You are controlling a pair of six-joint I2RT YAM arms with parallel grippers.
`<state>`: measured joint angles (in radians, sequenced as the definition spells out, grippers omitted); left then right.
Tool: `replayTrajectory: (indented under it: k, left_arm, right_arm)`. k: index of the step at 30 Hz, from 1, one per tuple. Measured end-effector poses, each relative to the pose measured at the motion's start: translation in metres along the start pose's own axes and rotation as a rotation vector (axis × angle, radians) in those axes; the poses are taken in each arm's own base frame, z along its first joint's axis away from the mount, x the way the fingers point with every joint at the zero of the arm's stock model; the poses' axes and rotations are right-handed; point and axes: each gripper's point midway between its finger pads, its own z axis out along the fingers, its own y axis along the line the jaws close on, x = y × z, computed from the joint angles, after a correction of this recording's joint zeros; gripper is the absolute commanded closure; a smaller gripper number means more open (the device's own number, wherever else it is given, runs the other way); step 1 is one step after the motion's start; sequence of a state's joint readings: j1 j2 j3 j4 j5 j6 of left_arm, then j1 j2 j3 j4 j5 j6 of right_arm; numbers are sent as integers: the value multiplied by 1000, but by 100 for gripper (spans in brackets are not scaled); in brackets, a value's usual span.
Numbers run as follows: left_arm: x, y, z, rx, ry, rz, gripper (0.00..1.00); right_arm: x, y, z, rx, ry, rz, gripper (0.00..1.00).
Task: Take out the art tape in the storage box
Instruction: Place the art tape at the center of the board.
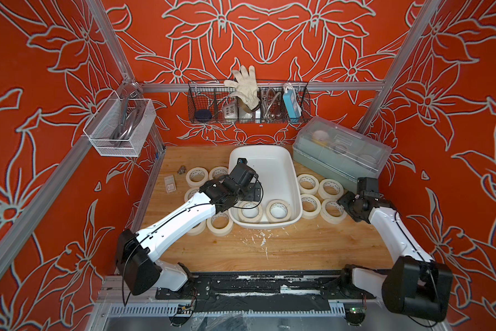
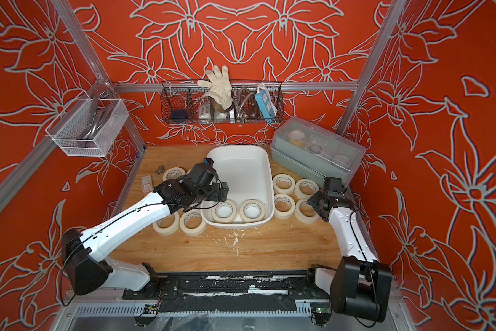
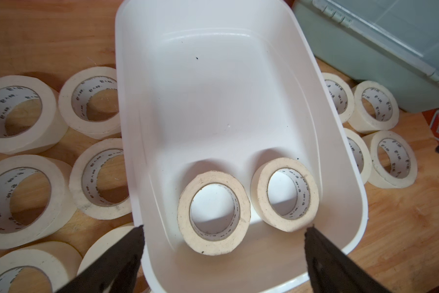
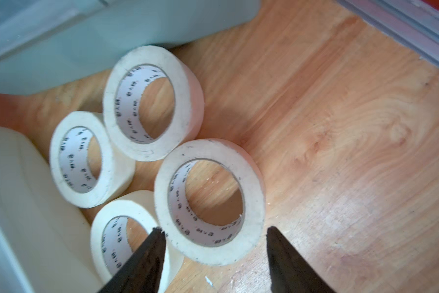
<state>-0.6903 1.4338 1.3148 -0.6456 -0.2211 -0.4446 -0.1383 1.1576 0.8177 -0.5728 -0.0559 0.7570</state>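
Most of the art tape (image 1: pixel 308 176) is already lying on the wooden table (image 1: pixel 298 252) around the storage box (image 1: pixel 264 172); two rolls (image 3: pixel 213 177) are still sitting inside (at its near end). The left gripper (image 3: pixel 223 229) is hovering over them, jaws wide and empty. The right gripper (image 4: pixel 214 229) is above the table rolls (image 4: pixel 209 149), jaws parted, gripping nothing.

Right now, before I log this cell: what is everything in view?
art tape: twelve, cream; two in the storage box, six on the table left of it, four right
storage box: one, white, mid-table
lidded box: one, grey-green, clear lid, far right
black wire basket: one, on back rail
white wire basket: one, on left rail
glove: one, off-white, in black wire basket
left gripper: one, black, open above the storage box
right gripper: one, black, open above the right-hand tape
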Motion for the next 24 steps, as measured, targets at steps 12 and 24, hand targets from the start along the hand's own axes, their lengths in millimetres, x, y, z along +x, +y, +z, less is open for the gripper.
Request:
replayTrajectory:
  k: [12,24]
  left_arm:
    - [37,25,68,-114,258,39,16]
    - [83,43,114,-193,430,99,32]
  right_arm:
    - [21,90,-49,-228,49,-279,30]
    - [41,109,-57,-316,109,-363,30]
